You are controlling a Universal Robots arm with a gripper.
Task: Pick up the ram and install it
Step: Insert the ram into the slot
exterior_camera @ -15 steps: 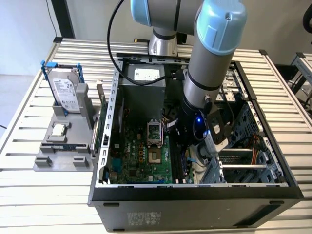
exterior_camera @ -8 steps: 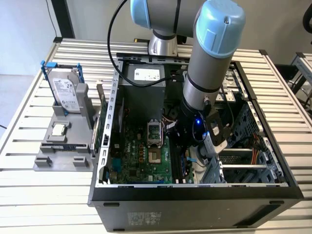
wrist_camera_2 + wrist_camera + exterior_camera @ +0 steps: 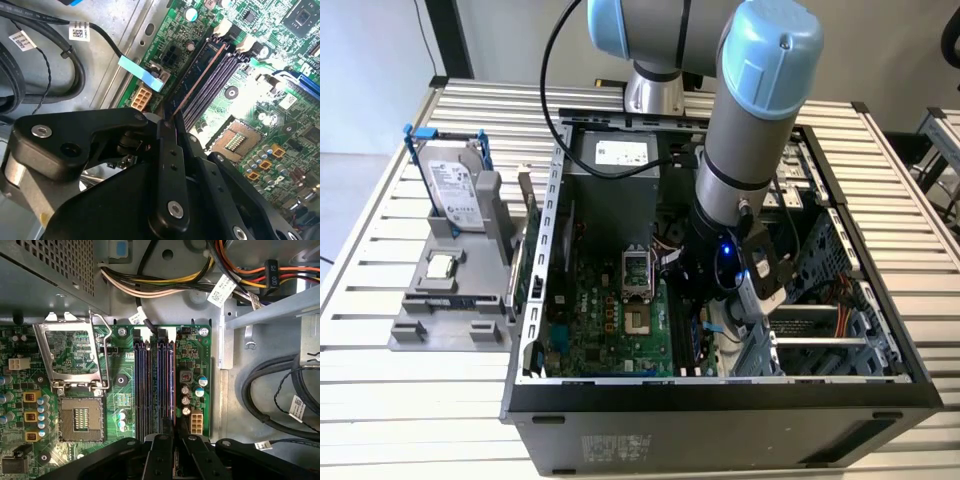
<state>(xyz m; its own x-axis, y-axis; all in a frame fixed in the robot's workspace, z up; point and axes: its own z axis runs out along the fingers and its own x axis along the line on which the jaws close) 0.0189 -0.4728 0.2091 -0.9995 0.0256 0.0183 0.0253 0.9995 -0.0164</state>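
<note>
Slatted metal table [image 3: 410, 390] carries an open computer case [image 3: 720, 410] lying on its side, with the arm [image 3: 755, 110] reaching down into it from above. On the exterior view's left of the case sits a grey fixture [image 3: 450, 300] with a silver hard drive [image 3: 455, 185] standing upright in it. Inside the case lies the green motherboard [image 3: 610, 320], with an open CPU socket [image 3: 638, 268] near its middle and the power supply [image 3: 620, 155] at the far end.

The gripper [image 3: 705, 325] is low over the motherboard, at the memory slots beside the socket on the exterior view's right. In the second wrist view the gripper [image 3: 167, 122] has its two black fingers [image 3: 170, 165] drawn together on the near end of the ram [image 3: 200, 75], a thin dark stick seen edge-on. The ram runs away from the fingers and stands in line with the outermost of the slots [image 3: 220, 80], its far end between the pale latches [image 3: 235, 37]; whether it is fully seated cannot be told. In the first wrist view the ram [image 3: 172, 385] appears as a thin dark edge over the slots [image 3: 150, 385], with the gripper [image 3: 175, 442] clamped on its near end. A white connector [image 3: 195, 422] sits just beside the slots, and bundled cables [image 3: 165, 285] cross the case wall beyond them
</note>
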